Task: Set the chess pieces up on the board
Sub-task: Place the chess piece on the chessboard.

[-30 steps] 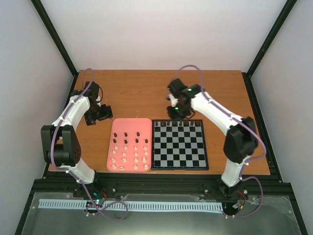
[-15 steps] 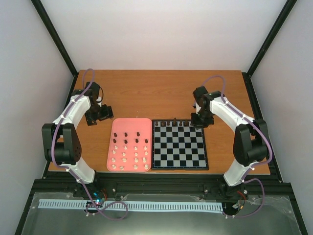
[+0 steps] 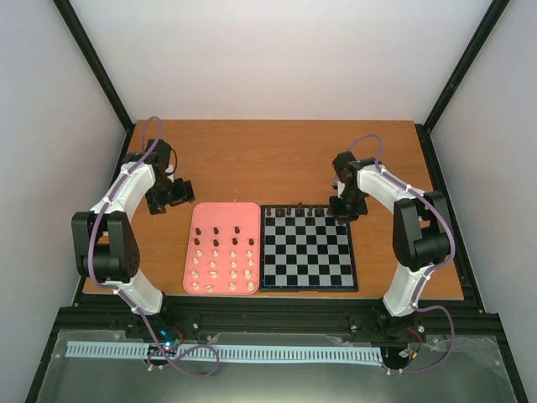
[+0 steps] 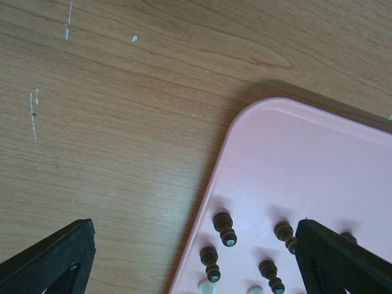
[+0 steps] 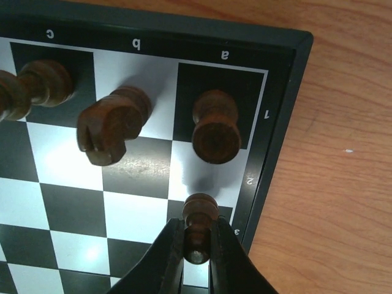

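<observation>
Right tool [image 5: 197, 237] is pinching a dark pawn [image 5: 199, 213] over the board's [image 5: 283, 110] far right corner, beside the rook [image 5: 215, 131]. Guessing it's needing a straight drop next, then release. Left tool [image 4: 193, 236] is hovering wide open over the tray's [image 4: 306, 159] far left corner.

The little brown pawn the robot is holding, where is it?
In the right wrist view, the pawn is pinched in the right tool over the chessboard, near its a-file edge, just beside the rook on the corner square.

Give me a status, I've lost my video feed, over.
Right end effector shut on dark pawn, at a-file edge of board. Left end effector open, empty, over pink tray corner. Nothing in the way.
</observation>
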`<state>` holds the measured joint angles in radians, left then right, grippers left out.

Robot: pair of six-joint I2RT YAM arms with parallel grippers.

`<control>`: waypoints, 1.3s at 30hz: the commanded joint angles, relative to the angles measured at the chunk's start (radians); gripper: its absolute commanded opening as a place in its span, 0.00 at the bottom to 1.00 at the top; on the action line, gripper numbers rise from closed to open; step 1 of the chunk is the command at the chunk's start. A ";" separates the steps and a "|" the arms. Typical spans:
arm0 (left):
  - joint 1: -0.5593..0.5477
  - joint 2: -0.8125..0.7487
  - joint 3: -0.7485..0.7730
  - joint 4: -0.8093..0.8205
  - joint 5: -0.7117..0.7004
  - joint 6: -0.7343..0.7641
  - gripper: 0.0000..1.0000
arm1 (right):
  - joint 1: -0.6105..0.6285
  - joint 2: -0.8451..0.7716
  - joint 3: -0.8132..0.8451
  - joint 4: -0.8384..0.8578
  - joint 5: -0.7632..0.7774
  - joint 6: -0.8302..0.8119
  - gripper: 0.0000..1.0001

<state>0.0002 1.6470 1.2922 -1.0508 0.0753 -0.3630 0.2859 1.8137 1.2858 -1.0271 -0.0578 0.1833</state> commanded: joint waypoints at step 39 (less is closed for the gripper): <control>0.000 0.020 0.033 0.014 0.020 0.010 1.00 | -0.024 0.012 -0.016 0.027 -0.030 -0.025 0.03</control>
<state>0.0002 1.6524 1.2991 -1.0496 0.0834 -0.3626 0.2687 1.8545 1.2999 -0.9939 -0.0723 0.1577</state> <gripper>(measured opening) 0.998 0.075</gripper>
